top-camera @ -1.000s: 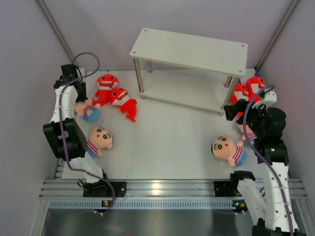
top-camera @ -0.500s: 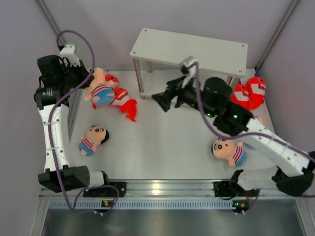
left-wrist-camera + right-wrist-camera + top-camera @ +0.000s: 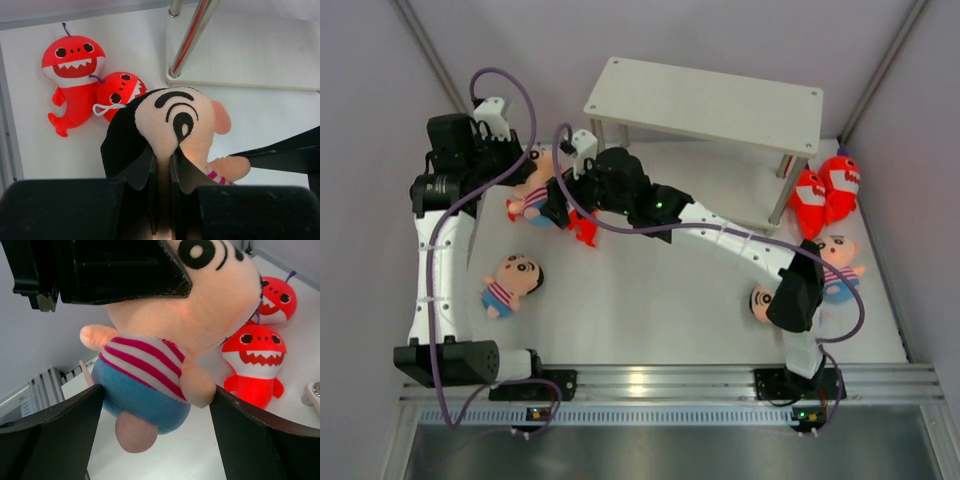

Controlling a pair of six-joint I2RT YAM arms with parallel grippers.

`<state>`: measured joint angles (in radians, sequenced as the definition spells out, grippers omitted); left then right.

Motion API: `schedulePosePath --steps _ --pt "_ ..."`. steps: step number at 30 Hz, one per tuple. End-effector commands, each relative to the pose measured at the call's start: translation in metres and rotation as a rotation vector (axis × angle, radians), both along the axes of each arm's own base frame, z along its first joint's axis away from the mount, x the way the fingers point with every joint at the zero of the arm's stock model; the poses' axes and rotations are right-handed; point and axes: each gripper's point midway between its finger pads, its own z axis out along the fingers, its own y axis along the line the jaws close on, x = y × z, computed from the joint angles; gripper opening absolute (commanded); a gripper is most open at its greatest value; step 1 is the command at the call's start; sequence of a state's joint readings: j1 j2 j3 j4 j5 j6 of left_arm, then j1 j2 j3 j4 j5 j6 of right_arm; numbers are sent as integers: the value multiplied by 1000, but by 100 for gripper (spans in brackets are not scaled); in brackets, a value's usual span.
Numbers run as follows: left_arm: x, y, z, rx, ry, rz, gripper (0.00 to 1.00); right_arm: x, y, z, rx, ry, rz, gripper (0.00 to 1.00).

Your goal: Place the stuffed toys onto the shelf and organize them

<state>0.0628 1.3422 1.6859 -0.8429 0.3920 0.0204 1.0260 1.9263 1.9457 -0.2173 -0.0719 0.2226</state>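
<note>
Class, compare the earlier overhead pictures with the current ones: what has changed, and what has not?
The left gripper lifted a doll off the table by its head and keeps it clamped. The right arm swung leftward across the table. The right gripper now stands open around that doll's body. The shelf, bare, and the right-hand sharks stayed put.

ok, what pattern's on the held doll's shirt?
Magenta and white stripes on the doll's shirt; clearest in the right wrist view.
</note>
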Motion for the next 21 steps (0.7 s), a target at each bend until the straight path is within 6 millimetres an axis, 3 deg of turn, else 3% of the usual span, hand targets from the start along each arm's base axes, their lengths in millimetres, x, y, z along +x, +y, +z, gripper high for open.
schedulePosePath --steps 1,4,7,8,13,14,16,17,18,19,20,21 --pt "2 -1 9 -7 -34 10 0 -19 15 35 100 0 71 85" --pt "3 -5 5 -19 -20 -10 0 -23 27 19 97 39 101 82" --pt "1 -12 8 -68 -9 -30 0 -21 37 7 103 77 108 70" --pt "1 -14 8 -76 -7 -36 0 -17 41 0 98 88 98 53" --pt "-2 -18 6 -87 -2 -53 0 -9 38 -2 115 98 60 0" --pt "-2 -18 3 -86 4 -55 0 -7 33 3 122 92 41 0" --pt "-3 -17 -1 -71 7 -61 2 0 21 -15 97 123 2 0" --pt "-4 -16 -11 -66 30 -62 17 0 8 -2 123 112 -18 0" --pt "-4 -15 -16 -62 42 -56 63 6 -4 -27 94 132 -48 0" --pt "-3 -11 -24 -34 49 -51 80 7 -14 -32 93 135 -71 0" --pt "-3 -9 -35 -26 75 -44 96 6 -31 -23 106 121 -105 0" --pt "-2 -7 -42 -13 88 -37 98 7 -44 -51 72 134 -131 0"
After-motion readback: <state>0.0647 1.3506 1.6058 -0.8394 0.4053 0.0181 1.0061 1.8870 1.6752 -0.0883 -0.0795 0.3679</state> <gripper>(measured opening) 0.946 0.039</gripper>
